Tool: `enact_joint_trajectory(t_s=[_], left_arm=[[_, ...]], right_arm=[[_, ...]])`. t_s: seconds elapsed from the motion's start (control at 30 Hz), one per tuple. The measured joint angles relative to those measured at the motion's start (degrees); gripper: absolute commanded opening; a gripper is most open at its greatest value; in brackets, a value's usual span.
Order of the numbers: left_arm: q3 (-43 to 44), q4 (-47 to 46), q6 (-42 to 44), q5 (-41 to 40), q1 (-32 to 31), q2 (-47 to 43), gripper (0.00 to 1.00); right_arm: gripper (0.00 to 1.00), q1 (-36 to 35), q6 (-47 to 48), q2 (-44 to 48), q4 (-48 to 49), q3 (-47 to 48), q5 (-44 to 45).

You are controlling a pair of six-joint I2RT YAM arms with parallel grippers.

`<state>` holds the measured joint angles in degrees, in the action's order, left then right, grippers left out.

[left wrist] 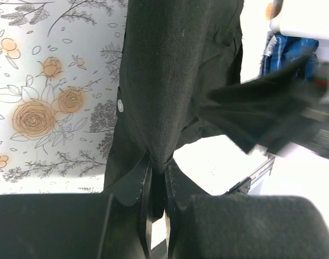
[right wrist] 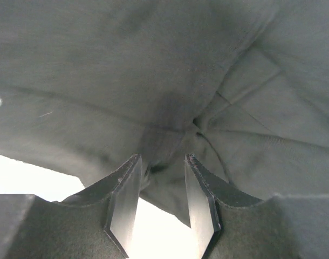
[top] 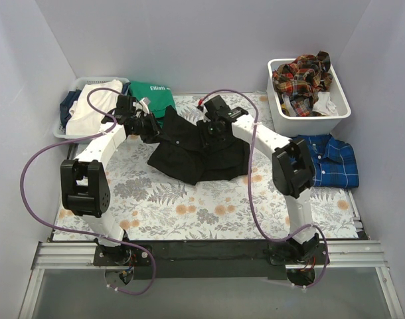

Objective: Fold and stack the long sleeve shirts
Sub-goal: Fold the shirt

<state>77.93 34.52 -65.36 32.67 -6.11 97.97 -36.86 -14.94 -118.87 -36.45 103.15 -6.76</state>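
The large black long sleeve shirt lies bunched in the middle of the floral table, partly lifted between both arms. My left gripper is shut on a pinched edge of it; the cloth hangs taut from the closed fingertips. My right gripper has the same shirt just beyond the tips of its half-open jaws. A blue plaid shirt lies flat at the right. Red-orange plaid shirts sit crumpled in a bin.
A white bin stands at the back right. At the back left a white basket holds white cloth, with the green top beside it. The walls close in on both sides.
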Motion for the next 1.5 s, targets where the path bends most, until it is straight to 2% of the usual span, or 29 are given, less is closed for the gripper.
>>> enact_joint_trajectory(t_s=[0.27, 0.5, 0.63, 0.83, 0.97, 1.17, 1.37, 1.5], left_arm=[[1.97, 0.46, 0.00, 1.73, 0.00, 0.09, 0.00], [2.71, 0.17, -0.07, 4.28, 0.00, 0.09, 0.01], [3.52, 0.24, -0.17, 5.11, 0.00, 0.09, 0.01], [7.32, 0.15, -1.11, 5.29, -1.40, 0.98, 0.02], [10.99, 0.72, -2.45, 0.48, -6.05, 3.21, 0.01], [15.98, 4.20, -5.53, -10.91, -13.27, 8.15, 0.00], [19.58, 8.63, -7.54, -20.39, -14.40, 10.36, 0.00], [20.15, 9.79, -7.98, -23.41, -14.34, 10.23, 0.00]], right_arm=[[0.43, -0.28, -0.04, -10.01, -1.42, 0.81, -0.72], [0.44, -0.24, -0.09, -11.37, -2.40, 6.91, -0.63], [0.44, 0.09, -0.17, -9.90, -2.29, 5.40, 1.03], [0.44, 3.06, -0.98, 2.62, -3.50, -6.95, 5.14], [0.44, 5.35, -1.62, 11.98, -4.13, -11.69, 8.83], [0.45, 6.47, -1.81, 20.33, -4.22, -12.15, 10.49], [0.45, 6.47, -1.60, 20.15, -5.68, -12.09, 9.16], [0.45, 6.08, -1.31, 15.56, -5.75, -11.80, 6.32]])
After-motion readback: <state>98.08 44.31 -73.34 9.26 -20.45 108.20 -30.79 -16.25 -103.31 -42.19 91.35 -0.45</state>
